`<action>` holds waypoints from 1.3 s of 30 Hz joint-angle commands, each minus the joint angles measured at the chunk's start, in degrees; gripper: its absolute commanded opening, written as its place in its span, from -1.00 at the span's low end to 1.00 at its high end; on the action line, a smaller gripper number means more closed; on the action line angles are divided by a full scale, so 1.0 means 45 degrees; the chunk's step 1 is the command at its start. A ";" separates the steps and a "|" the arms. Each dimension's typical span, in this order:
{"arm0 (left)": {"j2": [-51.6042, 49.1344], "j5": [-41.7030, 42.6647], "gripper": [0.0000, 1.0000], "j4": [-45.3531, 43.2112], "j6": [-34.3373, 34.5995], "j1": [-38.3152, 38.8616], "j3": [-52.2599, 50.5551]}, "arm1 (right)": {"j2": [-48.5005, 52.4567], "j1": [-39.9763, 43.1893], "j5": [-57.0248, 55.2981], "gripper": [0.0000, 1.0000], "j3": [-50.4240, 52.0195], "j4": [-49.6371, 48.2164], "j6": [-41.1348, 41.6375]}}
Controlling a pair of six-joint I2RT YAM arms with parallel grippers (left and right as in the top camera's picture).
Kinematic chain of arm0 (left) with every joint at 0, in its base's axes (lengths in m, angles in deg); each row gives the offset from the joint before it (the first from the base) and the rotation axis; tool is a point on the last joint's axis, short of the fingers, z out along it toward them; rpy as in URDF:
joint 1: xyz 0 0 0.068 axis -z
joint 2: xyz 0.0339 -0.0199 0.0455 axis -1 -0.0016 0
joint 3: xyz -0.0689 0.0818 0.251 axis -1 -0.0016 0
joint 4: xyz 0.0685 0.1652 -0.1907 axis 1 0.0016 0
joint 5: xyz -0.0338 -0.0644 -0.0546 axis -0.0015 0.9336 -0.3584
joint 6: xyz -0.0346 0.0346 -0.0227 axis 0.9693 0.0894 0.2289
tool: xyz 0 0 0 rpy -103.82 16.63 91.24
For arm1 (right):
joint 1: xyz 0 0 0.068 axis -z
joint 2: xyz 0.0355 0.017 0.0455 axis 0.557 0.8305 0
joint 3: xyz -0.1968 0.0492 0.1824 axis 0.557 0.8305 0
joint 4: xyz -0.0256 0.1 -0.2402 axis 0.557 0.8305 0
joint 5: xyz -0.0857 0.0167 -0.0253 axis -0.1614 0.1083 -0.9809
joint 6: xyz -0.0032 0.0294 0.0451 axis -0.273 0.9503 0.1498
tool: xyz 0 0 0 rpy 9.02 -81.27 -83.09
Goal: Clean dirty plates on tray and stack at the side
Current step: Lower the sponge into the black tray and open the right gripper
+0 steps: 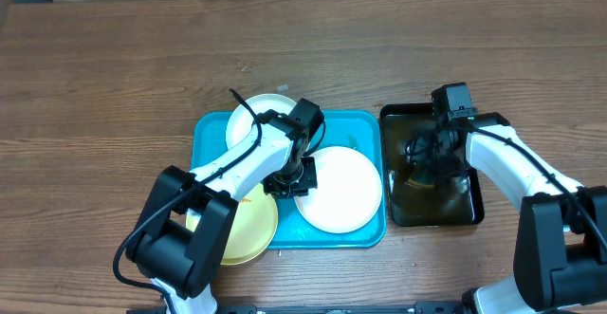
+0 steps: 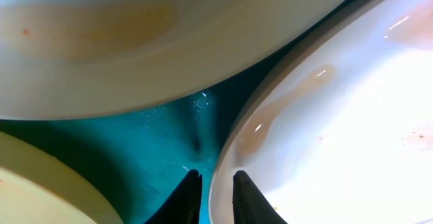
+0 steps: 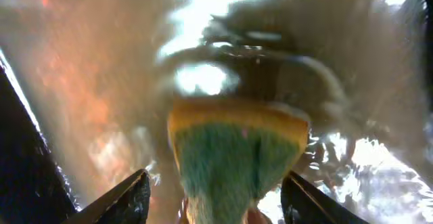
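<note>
Sponge [image 3: 233, 163] (yellow-green) in dark basin [image 1: 446, 212] — beside the tray [image 1: 209, 134]

A brown wood-grain table [image 1: 95, 67] is seen from above. Two things are set directly on it near the middle: a turquoise tray [image 1: 360, 129] and, just beside it on the right, a black basin [image 1: 427, 210] filled with dark water.

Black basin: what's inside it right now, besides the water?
The black basin holds murky water and a yellow sponge with a green scrub face, between the open fingers of the right gripper. The water hides the basin's floor and anything under the sponge.
</note>
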 commanded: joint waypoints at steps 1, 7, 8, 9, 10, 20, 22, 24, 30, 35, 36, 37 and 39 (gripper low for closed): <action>-0.0117 0.0005 -0.63 -0.0005 -0.0209 -0.0024 -0.0019 | -0.0044 -0.0044 -0.0675 0.24 0.0151 -0.0384 0.0068; -0.0117 0.0000 -0.63 -0.0015 -0.0209 -0.0019 -0.0019 | 0.0277 -0.0044 -0.0670 0.19 0.0155 -0.0495 0.0117; -0.0117 0.0000 -0.63 -0.0019 -0.0209 -0.0019 -0.0019 | 0.0321 -0.0044 -0.0665 0.20 0.0155 -0.0491 0.0117; -0.0117 0.0000 -0.63 -0.0015 -0.0209 -0.0019 -0.0019 | 0.0340 -0.0044 -0.0661 0.24 0.0155 -0.0491 0.0117; -0.0117 0.0000 -0.63 -0.0015 -0.0209 -0.0024 -0.0019 | 0.0355 -0.0044 -0.0661 0.25 0.0155 -0.0471 0.0117; -0.0117 -0.0053 -0.58 -0.0024 -0.0214 -0.0019 -0.0019 | 0.0355 -0.0044 -0.0612 -0.05 0.0155 -0.0447 0.0112; -0.0117 -0.0053 -0.53 -0.0019 -0.0214 -0.0019 -0.0019 | 0.0355 -0.0044 -0.0612 0.43 0.0155 -0.0437 0.0112; -0.0117 -0.0053 -0.52 -0.0019 -0.0214 -0.0019 -0.0019 | 0.0355 -0.0044 -0.0612 0.54 0.0155 -0.0330 0.0112; -0.0117 -0.0049 -0.49 -0.0019 -0.0209 -0.0019 -0.0019 | 0.0355 -0.0044 -0.0073 -0.92 0.0155 0.0335 0.0107; -0.0117 -0.0049 -0.47 -0.0019 -0.0209 -0.0019 -0.0019 | 0.0355 -0.0044 0.0053 0.14 0.0155 0.0777 0.0107; -0.0117 -0.0053 -0.46 -0.0010 -0.0209 -0.0019 -0.0019 | 0.0355 -0.0044 0.0053 0.26 0.0155 0.0835 0.0107; -0.0117 -0.0049 -0.43 -0.0005 -0.0209 -0.0019 -0.0019 | 0.0355 -0.0044 0.0053 0.28 0.0155 0.0908 0.0107; -0.0117 -0.0049 -0.42 -0.0005 -0.0214 -0.0019 -0.0019 | 0.0355 -0.0044 0.0058 0.27 0.0155 0.1112 0.0112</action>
